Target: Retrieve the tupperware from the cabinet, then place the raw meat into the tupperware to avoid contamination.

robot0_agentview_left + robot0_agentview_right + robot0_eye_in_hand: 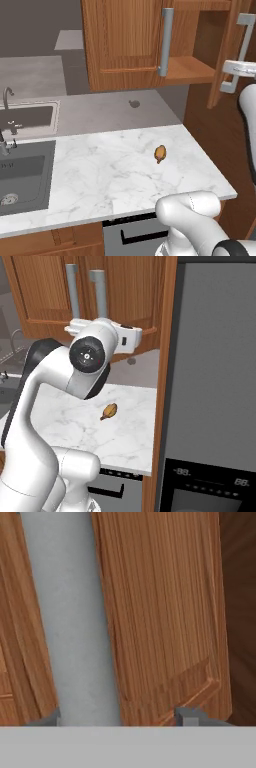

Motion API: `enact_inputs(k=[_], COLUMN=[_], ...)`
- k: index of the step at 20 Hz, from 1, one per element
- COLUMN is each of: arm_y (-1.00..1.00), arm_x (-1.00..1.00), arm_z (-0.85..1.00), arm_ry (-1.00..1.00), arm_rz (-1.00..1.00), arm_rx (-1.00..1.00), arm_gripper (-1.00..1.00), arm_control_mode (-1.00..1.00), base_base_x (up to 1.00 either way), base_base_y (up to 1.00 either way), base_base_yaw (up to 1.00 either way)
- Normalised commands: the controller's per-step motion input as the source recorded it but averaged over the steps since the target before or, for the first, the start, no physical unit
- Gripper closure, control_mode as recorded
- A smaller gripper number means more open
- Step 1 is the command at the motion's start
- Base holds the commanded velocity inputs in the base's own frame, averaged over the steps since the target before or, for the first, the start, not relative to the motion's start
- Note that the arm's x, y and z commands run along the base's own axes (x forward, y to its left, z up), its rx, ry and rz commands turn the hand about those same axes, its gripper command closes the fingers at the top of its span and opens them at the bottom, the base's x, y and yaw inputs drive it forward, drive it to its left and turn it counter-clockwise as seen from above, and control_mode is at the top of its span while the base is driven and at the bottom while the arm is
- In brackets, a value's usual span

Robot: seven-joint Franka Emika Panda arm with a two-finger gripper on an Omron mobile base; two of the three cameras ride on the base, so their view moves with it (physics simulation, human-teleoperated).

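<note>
The two-finger gripper (pixel 117 717) stands released astride one long grey bar handle (pixel 72 622) of the reddish-brown wooden cabinet (pixel 160 612); one orange-brown raw meat lump (pixel 160 153) lies well below the jaws.

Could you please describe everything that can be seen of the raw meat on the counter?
The raw meat is a small oval lump, orange-brown with a darker brown end, smooth-looking. It lies on its side on the white marble counter, towards that counter's right part, with bare marble around it. Only the counter touches it. It sits below and in front of the cabinet. In the right base view it lies just past the robot's arm, near the tall wooden side panel.
</note>
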Motion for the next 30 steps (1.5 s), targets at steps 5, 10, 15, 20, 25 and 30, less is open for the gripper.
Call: enact_inputs(k=[5,10,15,20,25,30], arm_y=[-0.29,-0.41,-0.41,-0.28,-0.01,0.00], arm_x=[-0.22,-0.27,-0.27,-0.29,-0.05,0.00], arm_z=[0.17,0.11,0.02,-0.19,-0.52,-0.38], arm_ry=[0.00,-0.01,-0.03,-0.02,-0.11,-0.17], arm_rz=[0.00,0.00,-0.04,-0.03,0.01,0.02], arm_rx=[0.01,0.00,0.00,-0.03,-0.05,-0.08], arm_gripper=[-1.00,-1.00,-1.00,-1.00,-1.00,-1.00], arm_control_mode=[-1.00,-1.00,-1.00,-1.00,-1.00,-1.00], base_base_x=[0.00,0.00,0.00,0.00,0.00,0.00], base_base_y=[0.00,0.00,0.00,0.00,0.00,0.00], base_base_yaw=[0.00,0.00,0.00,0.00,0.00,0.00])
